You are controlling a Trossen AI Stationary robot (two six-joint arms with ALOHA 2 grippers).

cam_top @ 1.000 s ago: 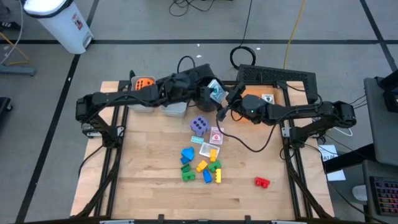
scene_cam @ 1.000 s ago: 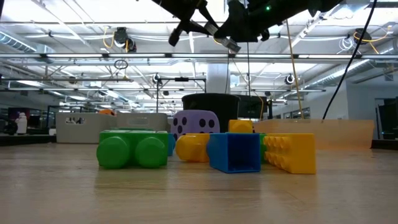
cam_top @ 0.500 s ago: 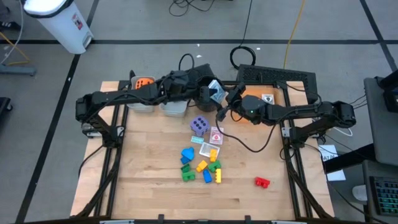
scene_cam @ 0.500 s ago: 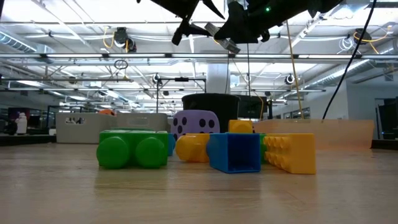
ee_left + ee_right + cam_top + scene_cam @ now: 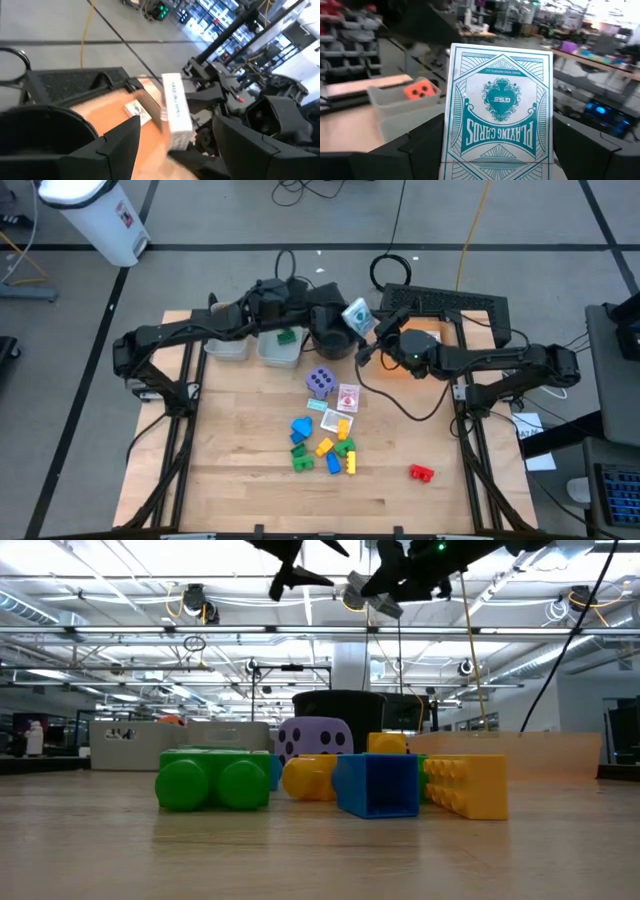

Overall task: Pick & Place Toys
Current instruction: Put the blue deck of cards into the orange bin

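My right gripper (image 5: 366, 330) is shut on a teal-and-white playing-card box (image 5: 357, 315), high above the far right rim of the round black pot (image 5: 330, 337). My left gripper (image 5: 328, 312) is open and empty just left of the box, over the pot. A purple die (image 5: 320, 380), two picture cards (image 5: 347, 397) and a cluster of blue, yellow and green blocks (image 5: 325, 445) lie on the table's middle. A red block (image 5: 421, 472) lies apart at the near right. An orange die (image 5: 420, 90) sits in a grey bin. My right gripper pinches the card box between its two fingers, one on each long narrow side (image 5: 451, 145), at the end nearest the wrist. The fingers come from the table's right. The box is lifted clear and tilted, its printed back facing the wrist camera.
Two grey bins (image 5: 280, 352) stand at the far left beside the pot; one holds a green block (image 5: 286, 336). An orange tray (image 5: 420, 340) with a card (image 5: 430, 337) lies under the right arm. A dark mat (image 5: 445, 300) lies at the far right.
My left arm has risen, uncovering the green block in the bin. My right gripper has gone up and toward the far edge with the card box, which stays in its hold.
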